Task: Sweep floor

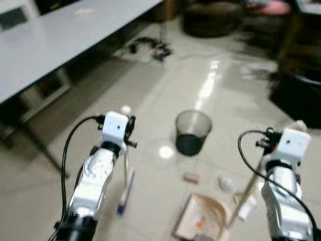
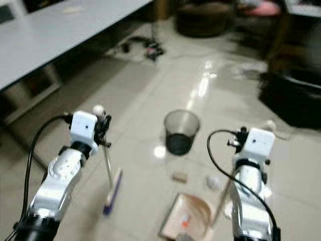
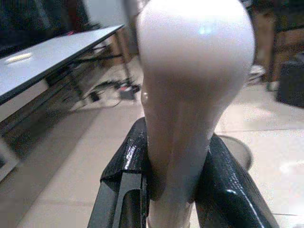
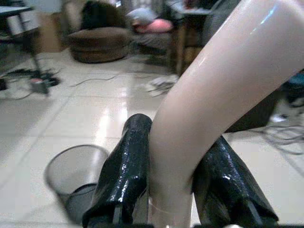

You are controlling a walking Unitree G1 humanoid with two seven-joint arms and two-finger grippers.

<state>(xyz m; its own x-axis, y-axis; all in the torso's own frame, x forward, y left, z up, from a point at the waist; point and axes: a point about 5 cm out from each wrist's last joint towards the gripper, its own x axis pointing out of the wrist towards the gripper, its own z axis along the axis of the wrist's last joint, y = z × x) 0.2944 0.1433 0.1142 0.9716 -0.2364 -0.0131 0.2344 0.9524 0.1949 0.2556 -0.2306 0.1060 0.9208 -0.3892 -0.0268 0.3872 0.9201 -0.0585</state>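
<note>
The left gripper (image 3: 175,190) pinches the broom (image 1: 125,188) handle; the right gripper (image 4: 173,190) pinches the dustpan (image 1: 203,218) handle. Scraps (image 1: 191,177) lie on the floor (image 1: 150,100) near the bin (image 1: 192,131) (sweeping seems barely begun).

I see my left gripper's (image 3: 178,190) black fingers (image 3: 124,180) pressed around a glossy white broom handle (image 3: 190,95). My right gripper's (image 4: 173,190) black fingers (image 4: 124,175) pinch a cream dustpan handle (image 4: 209,104). Beyond them stands a smoky grey translucent bin (image 1: 193,131) (darker at the bottom) on pale beige floor tiles (image 1: 150,100).
</note>
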